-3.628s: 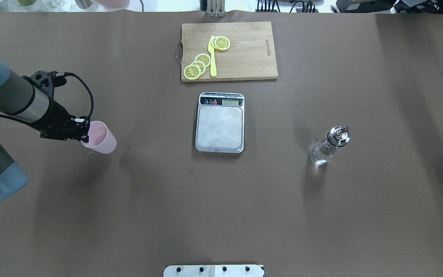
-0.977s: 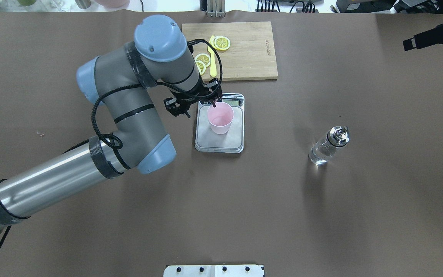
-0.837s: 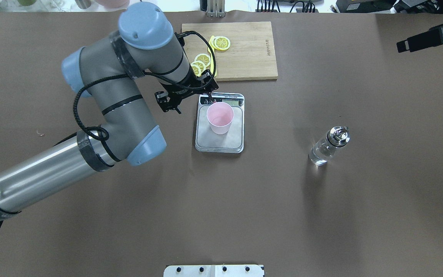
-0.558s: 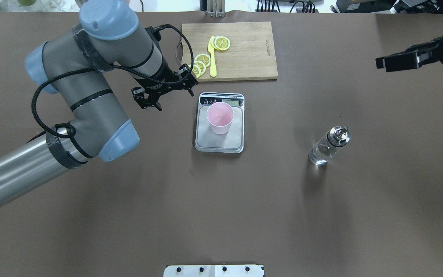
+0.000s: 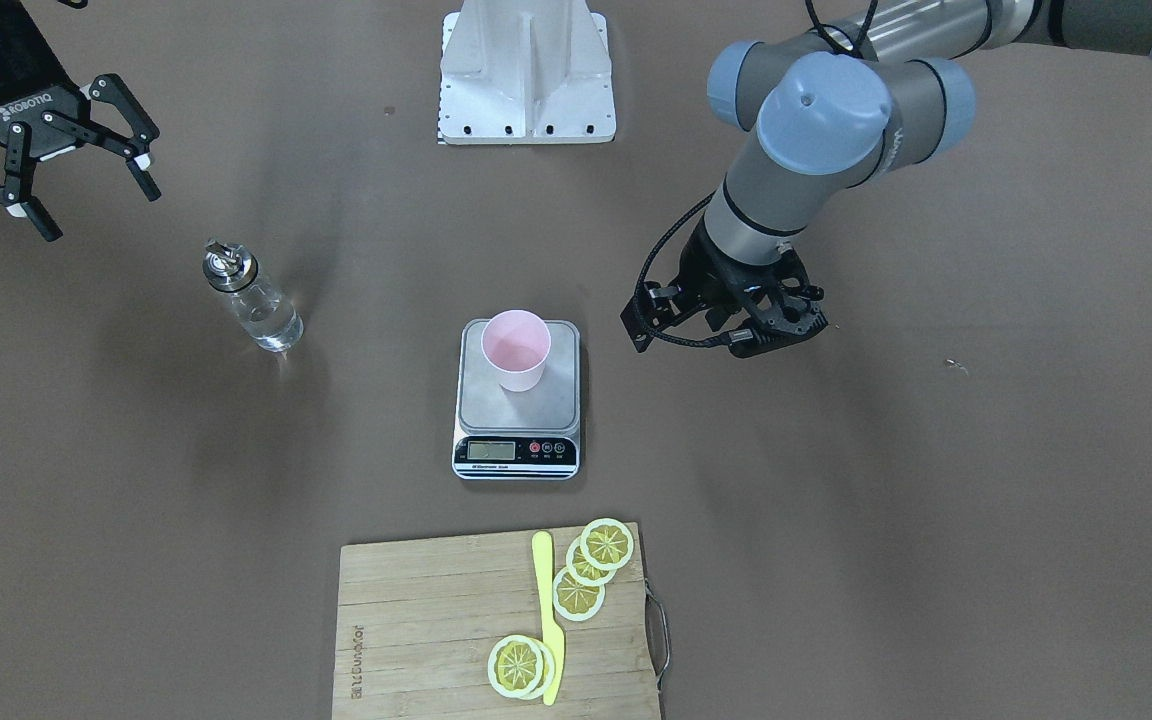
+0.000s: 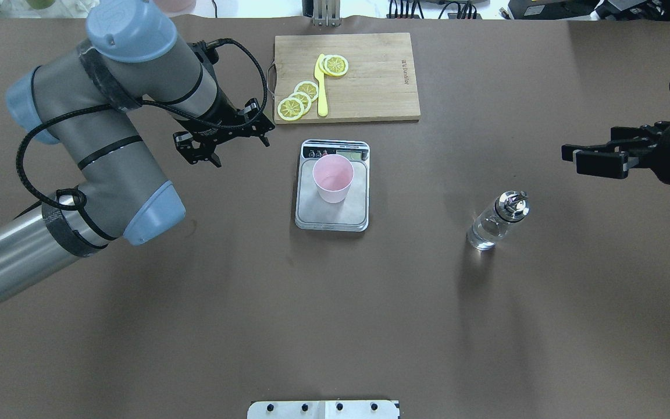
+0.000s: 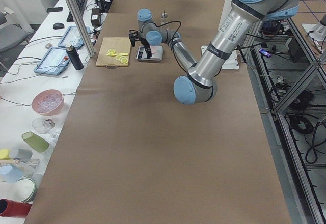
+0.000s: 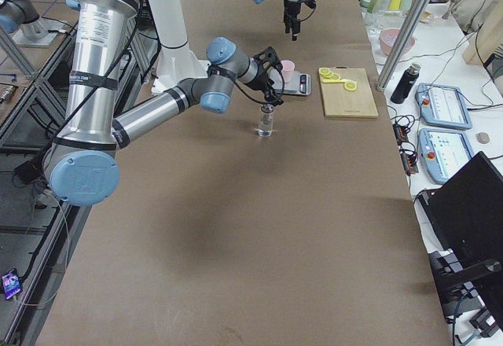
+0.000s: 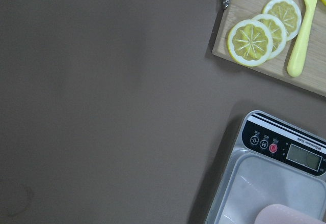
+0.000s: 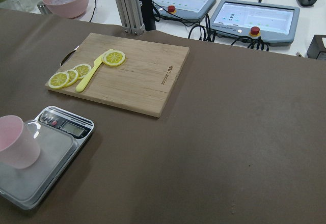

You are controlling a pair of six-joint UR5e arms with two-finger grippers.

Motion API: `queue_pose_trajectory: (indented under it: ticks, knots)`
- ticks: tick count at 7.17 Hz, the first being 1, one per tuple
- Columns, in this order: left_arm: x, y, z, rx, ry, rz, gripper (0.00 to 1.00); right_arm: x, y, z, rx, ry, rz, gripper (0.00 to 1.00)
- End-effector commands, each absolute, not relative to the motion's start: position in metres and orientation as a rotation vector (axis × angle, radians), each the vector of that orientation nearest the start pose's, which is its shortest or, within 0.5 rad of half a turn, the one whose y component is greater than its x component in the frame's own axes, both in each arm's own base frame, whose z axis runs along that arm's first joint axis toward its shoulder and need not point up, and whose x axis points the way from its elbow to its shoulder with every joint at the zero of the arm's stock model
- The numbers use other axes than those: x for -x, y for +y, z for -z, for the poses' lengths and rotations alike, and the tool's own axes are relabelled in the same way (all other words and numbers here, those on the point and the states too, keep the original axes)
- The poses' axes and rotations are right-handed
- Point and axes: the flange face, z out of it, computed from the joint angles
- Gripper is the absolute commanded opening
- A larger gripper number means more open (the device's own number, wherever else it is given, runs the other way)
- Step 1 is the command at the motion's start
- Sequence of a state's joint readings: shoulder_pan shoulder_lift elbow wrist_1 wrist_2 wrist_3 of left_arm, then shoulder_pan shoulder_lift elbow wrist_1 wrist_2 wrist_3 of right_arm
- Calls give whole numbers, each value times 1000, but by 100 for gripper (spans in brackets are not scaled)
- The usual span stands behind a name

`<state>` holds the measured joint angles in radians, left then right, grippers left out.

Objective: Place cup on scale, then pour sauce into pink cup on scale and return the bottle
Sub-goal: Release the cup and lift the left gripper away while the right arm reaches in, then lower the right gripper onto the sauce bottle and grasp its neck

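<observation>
The pale pink cup (image 6: 332, 179) stands upright on the grey platform of the scale (image 6: 335, 218) at mid-table; it also shows in the front view (image 5: 516, 350) and the right wrist view (image 10: 18, 141). My left gripper (image 6: 242, 152) is open and empty, apart from the cup, to the left of the scale. The glass bottle (image 6: 496, 221) of clear sauce, with its silver spout, stands alone to the right of the scale. My right gripper (image 5: 96, 212) is open and empty, raised beyond the bottle near the table's right side.
A wooden cutting board (image 6: 370, 75) with lemon slices (image 6: 297, 102) and a yellow knife (image 6: 321, 87) lies just behind the scale. The robot's white base plate (image 6: 323, 409) is at the near edge. Tablets and bowls lie on the bench past the table (image 10: 183, 0).
My left gripper carried the cup onto the scale, let it go and drew back to the left. My right arm has come in from the right edge towards the bottle.
</observation>
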<state>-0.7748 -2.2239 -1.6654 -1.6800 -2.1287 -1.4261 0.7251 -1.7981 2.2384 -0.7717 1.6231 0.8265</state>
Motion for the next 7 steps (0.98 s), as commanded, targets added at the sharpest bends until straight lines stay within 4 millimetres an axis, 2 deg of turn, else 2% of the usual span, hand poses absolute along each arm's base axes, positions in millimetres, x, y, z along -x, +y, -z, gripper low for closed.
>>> queue_pose_trajectory:
  ticks: [1,2,4,5,7]
  knots:
    - [-424,-530,-221,99,973,342,99,236,-307,-370,-820,-961,-1,100]
    - [-422,-532,-222,98,972,347,99,247,-293,-381,-831,-920,9,100]
    - [-421,-531,-229,101,964,351,99,259,-284,-384,-829,-917,17,100]
    - [-421,-530,-236,102,960,347,99,270,-280,-396,-827,-898,6,100]
    - [-421,-531,-239,94,957,335,99,304,-260,-408,-883,-859,-10,100]
